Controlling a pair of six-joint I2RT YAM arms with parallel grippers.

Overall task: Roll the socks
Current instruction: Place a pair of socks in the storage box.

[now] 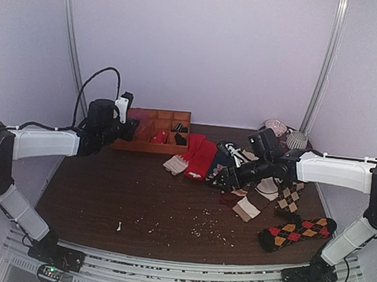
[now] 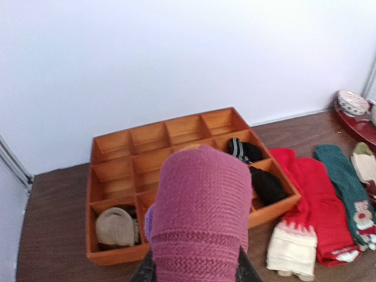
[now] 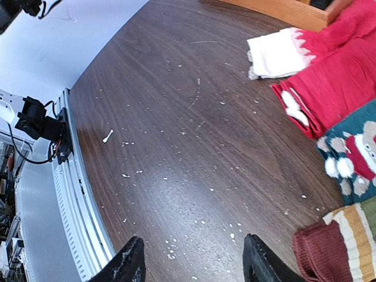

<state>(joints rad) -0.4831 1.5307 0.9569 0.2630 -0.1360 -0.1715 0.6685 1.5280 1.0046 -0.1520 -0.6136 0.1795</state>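
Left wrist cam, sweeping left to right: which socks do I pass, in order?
beige rolled sock in the wooden tray → mauve knitted sock roll up front → black sock in the tray → red sock with white cuff → green sock

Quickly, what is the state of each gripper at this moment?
Left gripper: closed, holding the rolled pink sock.
Right gripper: open, holding nothing.
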